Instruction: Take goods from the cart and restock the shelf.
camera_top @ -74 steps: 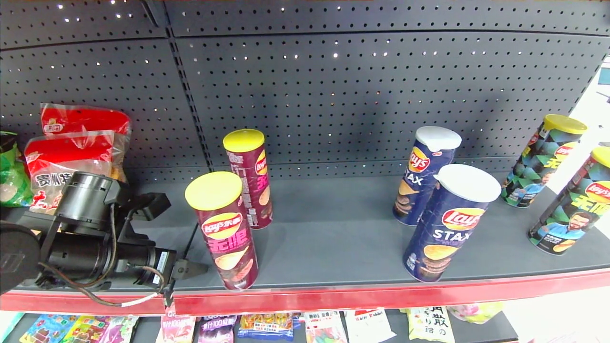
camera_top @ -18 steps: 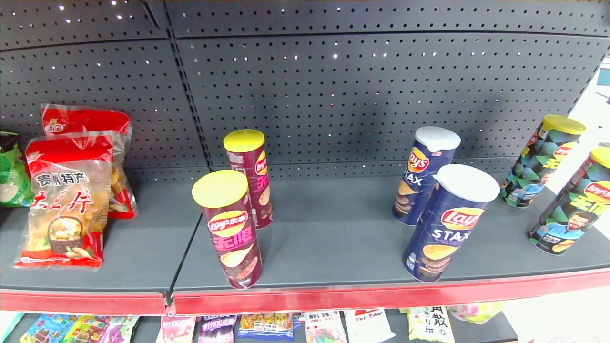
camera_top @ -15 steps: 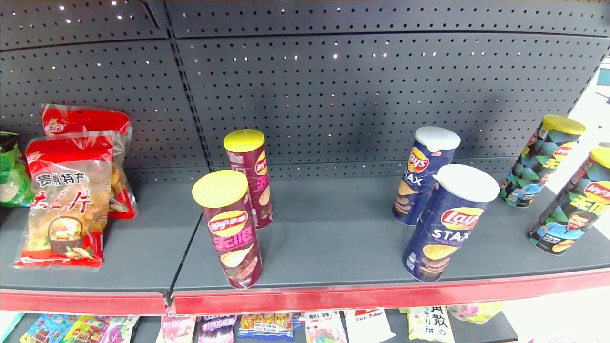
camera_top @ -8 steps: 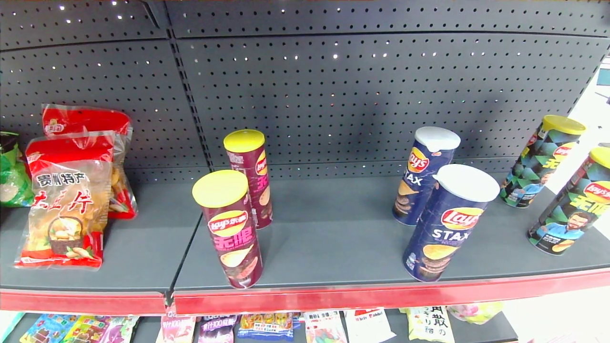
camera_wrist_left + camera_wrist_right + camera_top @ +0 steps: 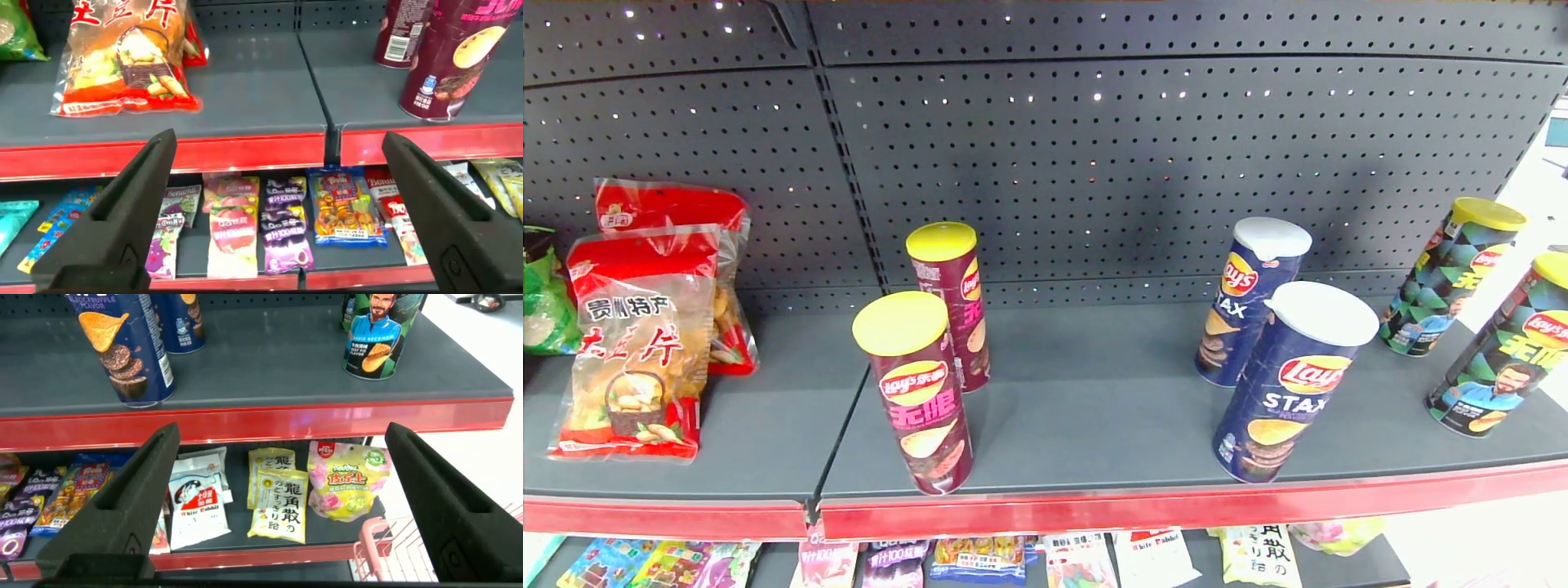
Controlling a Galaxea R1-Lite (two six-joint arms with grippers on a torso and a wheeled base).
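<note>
Just off the red front lip of the shelf, left end effector spread to full width with nothing between its fingers, near the seam between two shelf boards. Right end effector likewise wide open and empty, farther along the same lip.

Beyond the left one, upright near the edge, front maroon can with a yellow lid, and close behind it the rear maroon can. Off to the left, red snack bag in front of a second red bag, with a green bag beside them.

Beyond the right one, front blue can upright near the edge, just in front of the rear blue can. Farther right, patterned can with a yellow lid at the back and second patterned can nearer the lip, both apart from the blue pair.

Behind all of it, grey pegboard. Underneath, lower shelf with sachets in a row. Past its right end, corner of a pink wire frame.
</note>
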